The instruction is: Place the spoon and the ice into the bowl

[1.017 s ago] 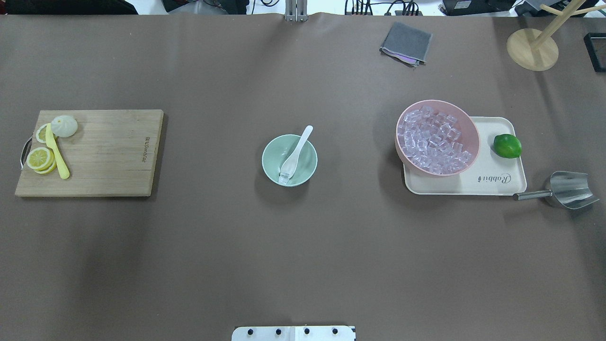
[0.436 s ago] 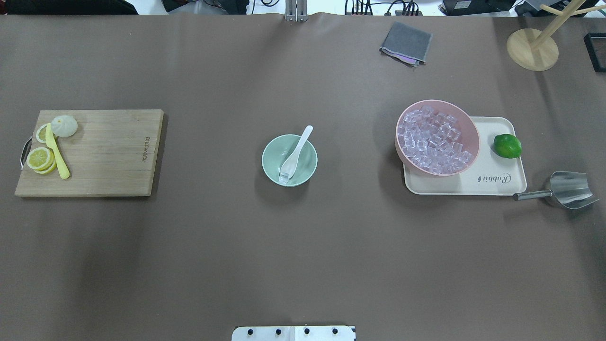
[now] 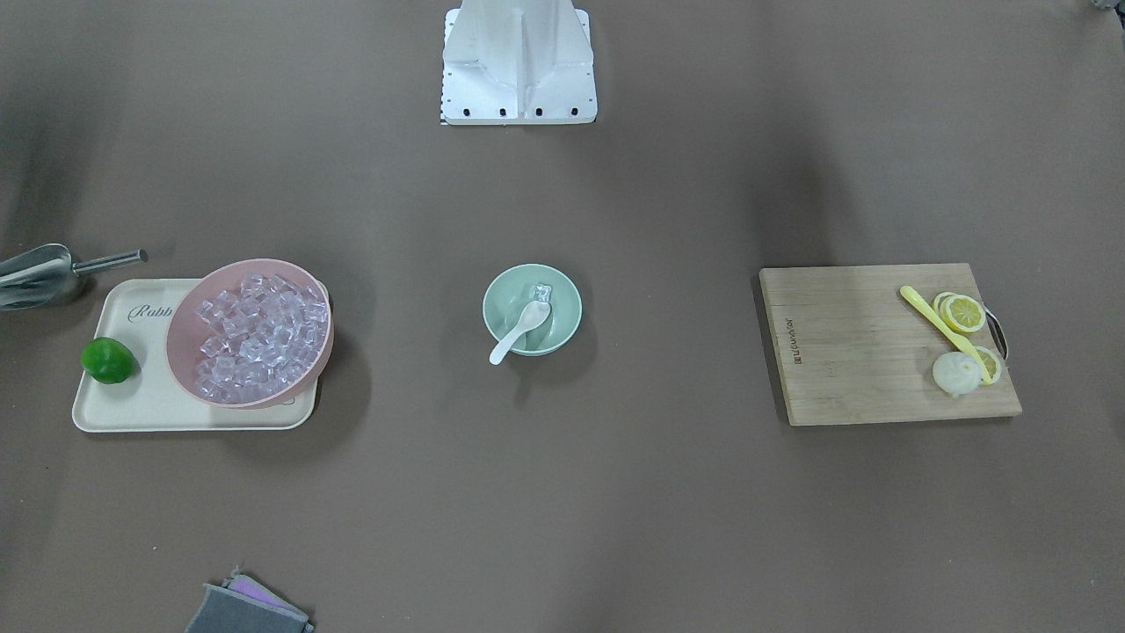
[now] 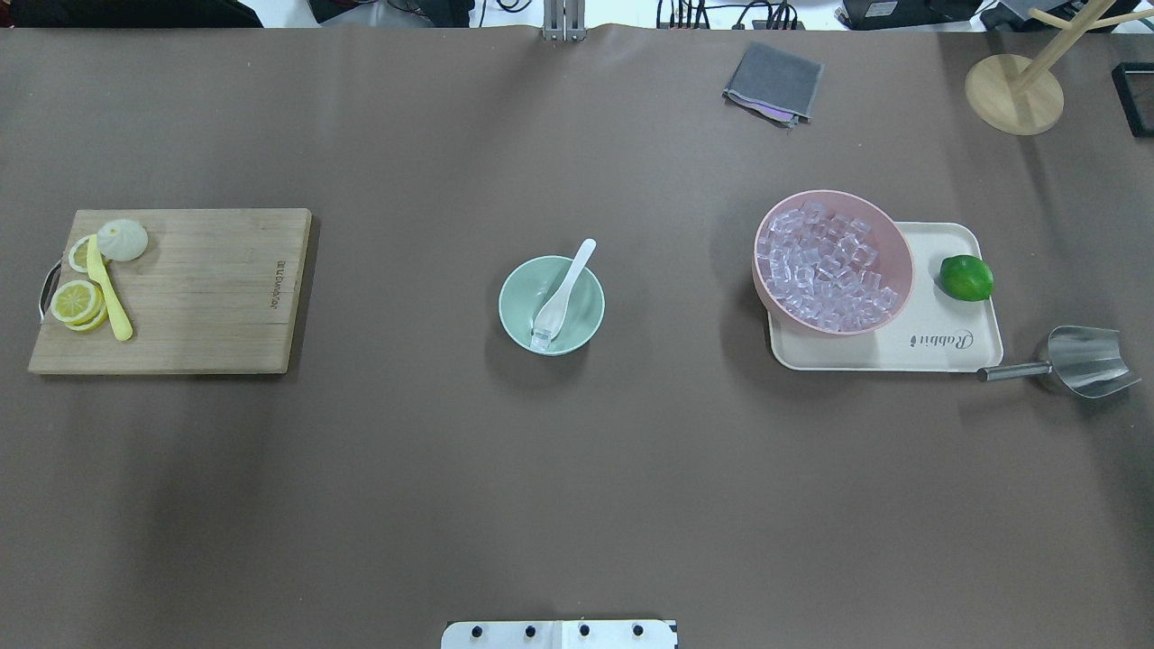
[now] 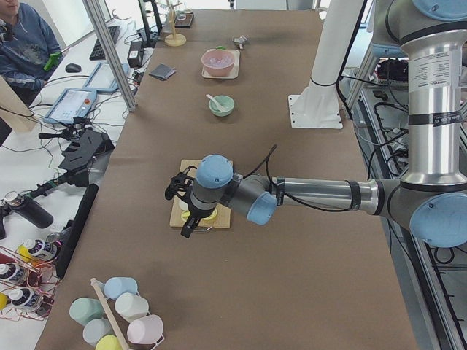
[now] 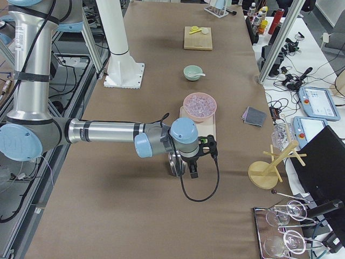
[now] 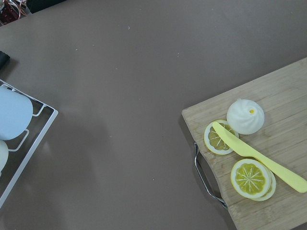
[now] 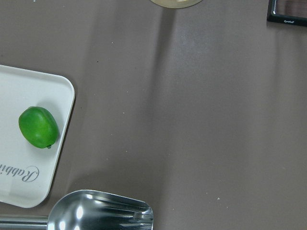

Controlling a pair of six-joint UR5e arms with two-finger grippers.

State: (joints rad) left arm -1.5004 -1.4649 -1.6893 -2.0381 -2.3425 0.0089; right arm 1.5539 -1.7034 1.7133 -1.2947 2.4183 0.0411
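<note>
The mint-green bowl [image 4: 584,317] stands at the middle of the table; it also shows in the front-facing view [image 3: 562,323]. The white spoon [image 4: 563,290] lies in it, scoop down inside and handle resting over the far rim. One clear ice cube [image 4: 542,340] sits in the bowl at the scoop's tip. Neither gripper shows in the overhead or front-facing views. The left gripper [image 5: 187,221] hovers over the cutting board's end, far from the bowl. The right gripper [image 6: 194,170] hovers over the metal scoop. Both are open.
A pink bowl of ice cubes [image 4: 834,263] and a lime [image 4: 966,278] sit on a cream tray [image 4: 956,347] at the right, next to a metal scoop [image 4: 1082,361]. A cutting board [image 4: 207,297] with lemon slices, a bun and a yellow utensil lies at the left. A grey cloth [image 4: 775,81] lies at the back.
</note>
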